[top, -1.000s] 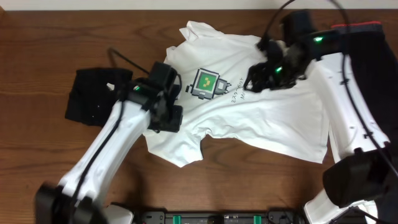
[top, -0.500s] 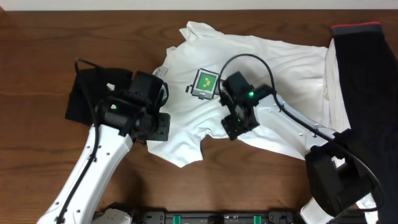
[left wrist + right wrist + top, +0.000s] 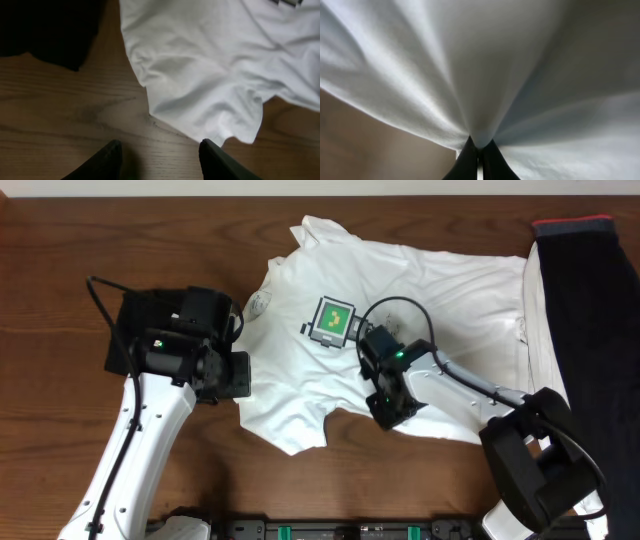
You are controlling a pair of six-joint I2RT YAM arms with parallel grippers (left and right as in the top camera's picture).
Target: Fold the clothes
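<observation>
A dark wooden desk [image 3: 60, 300] carries the load. A white T-shirt [image 3: 430, 290] lies spread and rumpled across the middle, reaching toward the far edge, with its square green logo [image 3: 334, 320] facing up. A black garment [image 3: 122, 345] sits bunched toward the left edge. A second dark garment [image 3: 590, 310], with a red band at its top, runs along the right edge.

The work looks to be at its opening step: taking hold of the T-shirt's near edge so it can be straightened or carried over into a first fold. No fold shows yet.

The right end effector [image 3: 385, 408] is clenched on the T-shirt near its near edge. From the right wrist its fingertips [image 3: 470, 155] meet, white cloth gathers into pleats between them, and bare wood shows to one side.

The left end effector [image 3: 160, 150] is released, jaws about halfway apart with nothing between them. It hangs over bare wood just short of the T-shirt's near-left corner, with the black garment off to its side, and touches neither.

My judgement is that the next move calls for the left end effector to reach that loose corner and pinch it. With only one side held, lifting or dragging would likely skew the cloth.
</observation>
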